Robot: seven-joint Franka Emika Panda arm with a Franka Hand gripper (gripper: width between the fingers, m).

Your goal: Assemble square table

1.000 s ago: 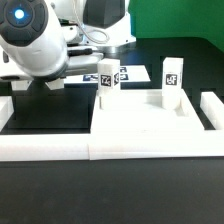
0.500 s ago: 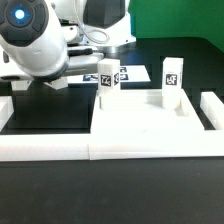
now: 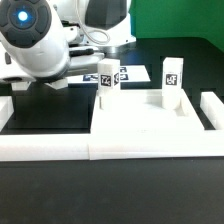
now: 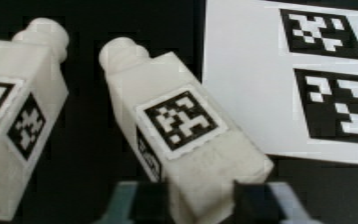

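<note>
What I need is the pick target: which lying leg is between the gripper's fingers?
The leg beside the marker board: the gripper straddles its end. The other leg lies farther from the board, outside the fingers.

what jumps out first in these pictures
The big white arm fills the exterior view's upper left. A thick white slab lies mid-picture with two tagged legs upright at its far side. In the wrist view the hand hangs over a lying leg beside the marker board.

The arm (image 3: 35, 45) hides the end effector (image 4: 194, 203) in the exterior view (the wrist view crops the marker board (image 4: 318, 80)).
</note>
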